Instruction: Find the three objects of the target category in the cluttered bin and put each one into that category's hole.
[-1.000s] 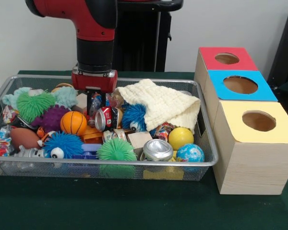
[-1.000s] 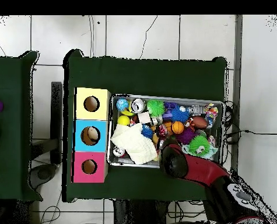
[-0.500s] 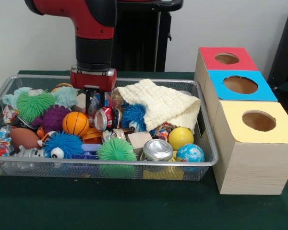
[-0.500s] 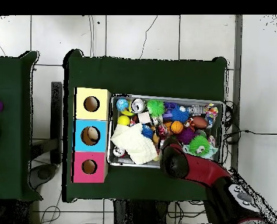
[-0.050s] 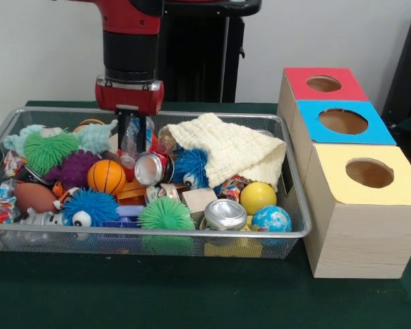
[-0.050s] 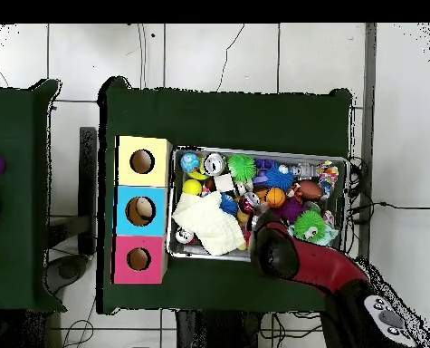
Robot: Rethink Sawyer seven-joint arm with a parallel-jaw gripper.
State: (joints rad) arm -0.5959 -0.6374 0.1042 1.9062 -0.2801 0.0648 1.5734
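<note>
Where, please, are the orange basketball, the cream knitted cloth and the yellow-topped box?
orange basketball [image 5: 106, 176]: front view, middle of the ball.
cream knitted cloth [image 5: 233, 147]: front view, middle of its upper surface.
yellow-topped box [image 5: 342, 178]: front view, yellow top beside the hole.

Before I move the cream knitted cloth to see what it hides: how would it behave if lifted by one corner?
The cream knitted cloth lies crumpled, draped over the toys and against the bin's wire wall, so it is probably floppy and would hang limp. It looks soft and light. Its open knit could snag the blue spiky toy beside it and drag that along.
</note>
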